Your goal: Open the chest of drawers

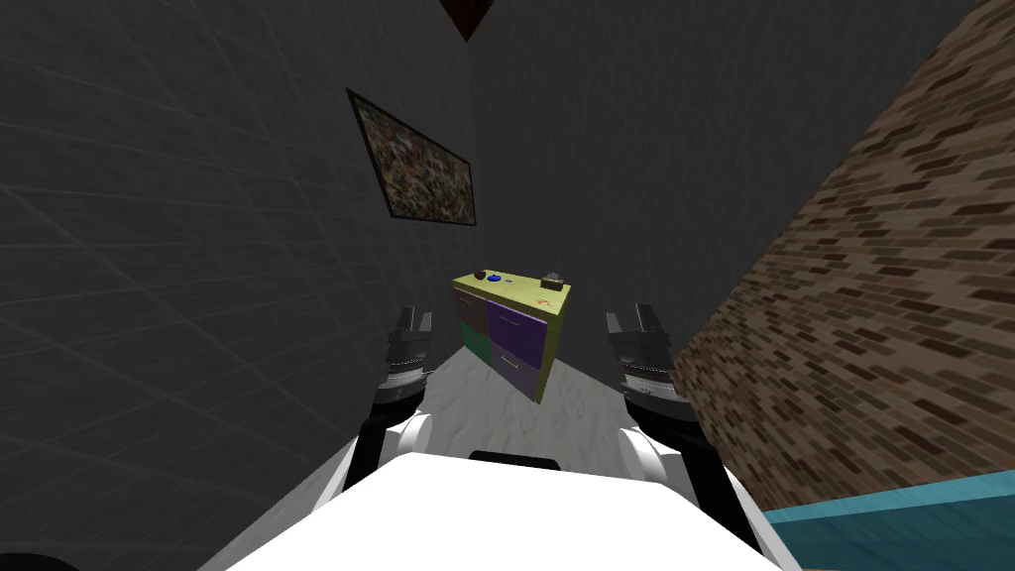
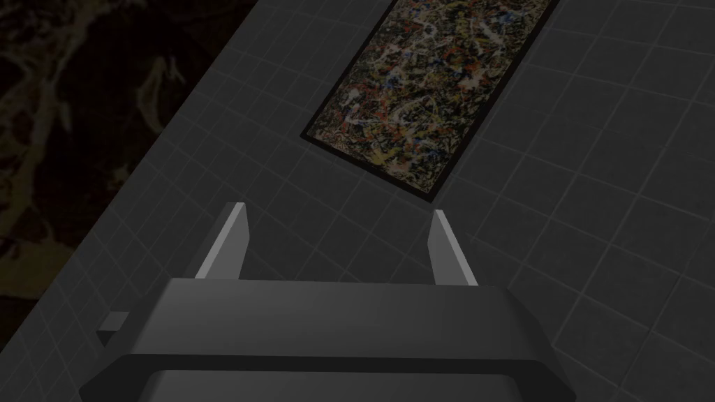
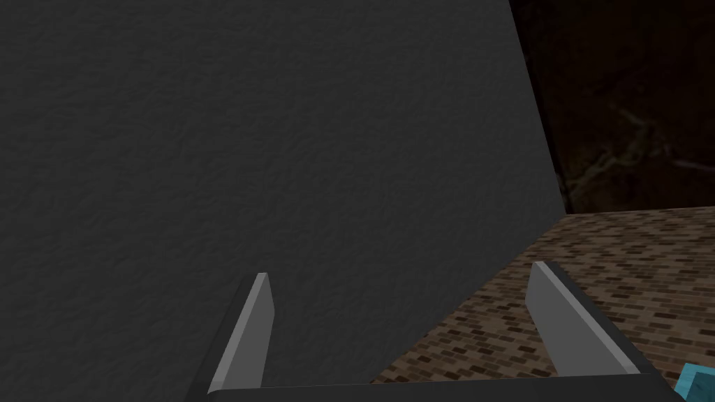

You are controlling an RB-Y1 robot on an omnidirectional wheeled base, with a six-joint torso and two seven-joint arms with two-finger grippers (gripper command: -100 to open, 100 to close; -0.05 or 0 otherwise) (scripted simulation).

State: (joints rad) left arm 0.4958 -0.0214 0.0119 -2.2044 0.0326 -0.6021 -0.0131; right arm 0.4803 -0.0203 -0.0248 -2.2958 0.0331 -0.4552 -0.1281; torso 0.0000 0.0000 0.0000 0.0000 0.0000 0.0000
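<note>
A small chest of drawers stands ahead of me in the far corner, seen in the head view. It has a yellow-green top and frame, with purple, brown and green drawer fronts that all look closed. Small objects lie on its top. My left gripper is raised to the left of the chest, well short of it, and the left wrist view shows this gripper open and empty. To the right of the chest my right gripper is also held up, well short of it, and stands open with nothing between its fingers.
A dark grey wall with a framed abstract picture runs along the left. A brown brick wall closes in on the right. A grey floor strip leads to the chest. A teal surface shows at the lower right.
</note>
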